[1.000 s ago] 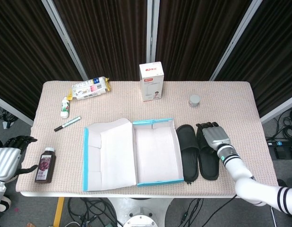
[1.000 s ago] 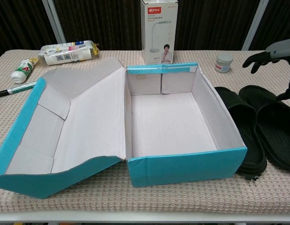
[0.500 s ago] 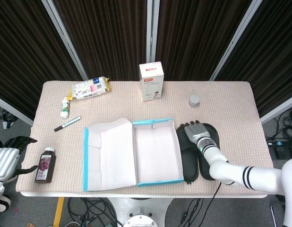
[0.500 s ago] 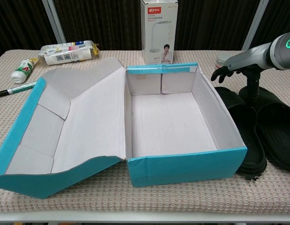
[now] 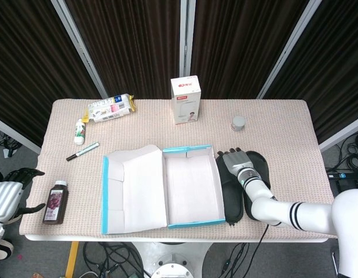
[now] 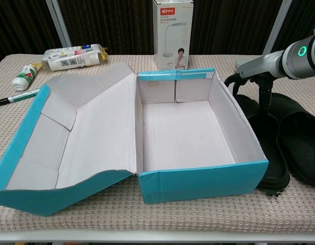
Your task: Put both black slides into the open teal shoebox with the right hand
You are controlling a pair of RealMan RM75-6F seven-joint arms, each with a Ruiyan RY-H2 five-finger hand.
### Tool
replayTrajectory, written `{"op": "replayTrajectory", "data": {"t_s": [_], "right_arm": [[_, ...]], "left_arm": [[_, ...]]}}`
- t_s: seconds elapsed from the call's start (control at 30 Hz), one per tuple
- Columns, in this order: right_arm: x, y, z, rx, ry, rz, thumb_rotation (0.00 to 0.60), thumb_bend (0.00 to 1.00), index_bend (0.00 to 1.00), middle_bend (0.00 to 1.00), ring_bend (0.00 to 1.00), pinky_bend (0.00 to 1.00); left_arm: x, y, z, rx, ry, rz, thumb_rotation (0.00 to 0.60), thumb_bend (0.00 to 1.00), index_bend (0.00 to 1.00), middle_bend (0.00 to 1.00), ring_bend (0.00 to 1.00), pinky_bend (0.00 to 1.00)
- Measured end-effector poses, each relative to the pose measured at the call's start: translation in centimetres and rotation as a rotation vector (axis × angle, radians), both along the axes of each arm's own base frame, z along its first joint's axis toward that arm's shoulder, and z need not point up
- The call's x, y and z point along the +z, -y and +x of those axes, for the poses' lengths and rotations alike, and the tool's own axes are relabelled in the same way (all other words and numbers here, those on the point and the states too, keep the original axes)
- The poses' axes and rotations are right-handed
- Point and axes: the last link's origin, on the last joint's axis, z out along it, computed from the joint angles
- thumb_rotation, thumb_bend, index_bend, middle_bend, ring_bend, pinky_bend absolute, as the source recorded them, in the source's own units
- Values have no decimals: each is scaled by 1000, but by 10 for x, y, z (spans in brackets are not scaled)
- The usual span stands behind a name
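Two black slides lie side by side on the table, right of the open teal shoebox (image 5: 187, 149) (image 6: 203, 181). The inner slide (image 5: 232, 200) (image 6: 267, 153) lies against the box's right wall, and the outer slide (image 5: 260, 176) (image 6: 300, 138) is beside it. My right hand (image 5: 234, 160) (image 6: 249, 69) is over the far end of the inner slide, with its fingers (image 6: 263, 97) reaching down to it and nothing gripped. The box is empty, its lid (image 5: 132, 188) folded out flat to the left. My left hand (image 5: 8, 194) hangs open off the table's left front corner.
A white lamp carton (image 5: 186, 99) stands behind the box, and a small jar (image 5: 238, 123) sits behind the slides. A snack packet (image 5: 111, 108), a tube (image 5: 80, 131), a marker (image 5: 82, 151) and a dark bottle (image 5: 55, 202) lie on the left side.
My right hand has swung left from above the outer slide to above the inner slide's far end, close to the box wall. The slides and my left hand stayed put.
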Motion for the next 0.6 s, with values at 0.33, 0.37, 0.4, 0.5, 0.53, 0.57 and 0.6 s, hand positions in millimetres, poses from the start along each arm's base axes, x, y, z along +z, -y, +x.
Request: {"op": "replayTrajectory", "data": {"t_s": [0.33, 0.37, 0.4, 0.5, 0.53, 0.57, 0.6], "right_arm": [[-11, -1, -5, -10, 10, 29, 600, 66, 0, 145, 0, 0], [-12, -1, -4, -10, 9, 30, 600, 66, 0, 154, 0, 0], [-13, -1, -4, -9, 8, 31, 600, 66, 0, 170, 0, 0], [-13, -1, -3, -3, 7, 22, 600, 66, 0, 209, 0, 0], [-13, 0, -3, 1, 8, 16, 600, 66, 0, 220, 0, 0], [-13, 0, -3, 3, 9, 12, 600, 66, 0, 238, 0, 0], [-12, 0, -2, 6, 9, 9, 600, 67, 0, 257, 0, 0]], "left_arm": [[1, 1, -2, 16, 11, -2, 600, 90, 264, 242, 159, 199], [1, 1, -3, 21, 12, -3, 600, 90, 264, 242, 159, 200], [0, 1, -4, 28, 13, -6, 600, 89, 264, 242, 159, 200], [0, 2, -5, 35, 14, -10, 600, 89, 264, 242, 159, 201], [0, 2, -5, 36, 15, -11, 600, 89, 264, 242, 159, 201], [0, 2, -5, 37, 15, -11, 600, 89, 263, 242, 159, 201], [0, 1, -5, 38, 15, -12, 600, 89, 264, 242, 159, 201]]}}
